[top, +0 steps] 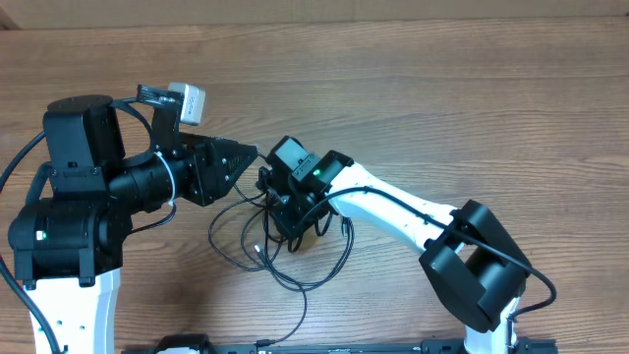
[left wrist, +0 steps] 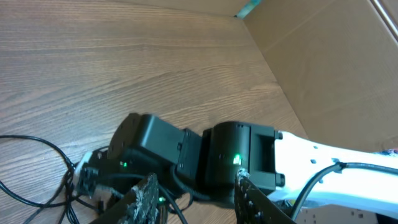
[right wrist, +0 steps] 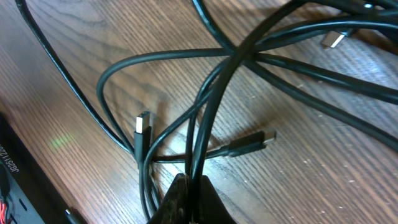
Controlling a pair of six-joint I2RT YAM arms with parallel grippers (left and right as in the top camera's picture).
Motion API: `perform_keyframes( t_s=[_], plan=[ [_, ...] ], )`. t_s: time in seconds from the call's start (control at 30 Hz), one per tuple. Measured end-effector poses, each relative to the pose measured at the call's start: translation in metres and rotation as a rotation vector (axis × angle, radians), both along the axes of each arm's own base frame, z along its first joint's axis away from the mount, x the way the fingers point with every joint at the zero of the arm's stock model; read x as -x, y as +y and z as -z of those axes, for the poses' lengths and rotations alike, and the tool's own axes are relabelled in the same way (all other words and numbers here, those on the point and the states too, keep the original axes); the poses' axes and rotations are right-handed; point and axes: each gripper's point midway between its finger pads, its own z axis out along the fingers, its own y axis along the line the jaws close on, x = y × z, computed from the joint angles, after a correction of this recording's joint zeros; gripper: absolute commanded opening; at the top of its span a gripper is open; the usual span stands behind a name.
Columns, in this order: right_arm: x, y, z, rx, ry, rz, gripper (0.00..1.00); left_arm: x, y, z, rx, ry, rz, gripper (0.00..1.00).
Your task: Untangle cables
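Thin black cables (top: 324, 270) lie in tangled loops on the wooden table, just in front of both grippers. My right gripper (top: 295, 228) points down into the tangle. In the right wrist view it (right wrist: 189, 182) is shut on one cable strand (right wrist: 214, 93) that runs up from its tips. Silvery plug tips lie nearby: one plug (right wrist: 142, 121) on the left, another plug (right wrist: 264, 138) to the right. My left gripper (top: 252, 157) hovers just left of the right wrist. Its fingers (left wrist: 148, 193) stand apart in the left wrist view, and I see nothing gripped between them.
A cardboard wall (top: 393, 8) runs along the table's far edge and shows at the right (left wrist: 336, 56). A black strip (top: 344, 346) lines the near edge. The white right arm (top: 393, 202) slants across to its black base (top: 472, 265).
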Motion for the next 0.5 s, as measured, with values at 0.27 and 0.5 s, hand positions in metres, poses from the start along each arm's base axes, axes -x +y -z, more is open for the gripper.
perform_keyframes(
  t_s=[0.27,0.5],
  plan=[
    [-0.053,0.0,-0.073,-0.051,-0.106,0.041,0.04,0.0,0.0,0.0,0.0,0.003,0.0,0.38],
    [-0.081,-0.019,-0.161,-0.039,-0.239,0.091,0.04,0.001,0.0,0.001,0.0,0.01,0.0,0.39]
  ],
)
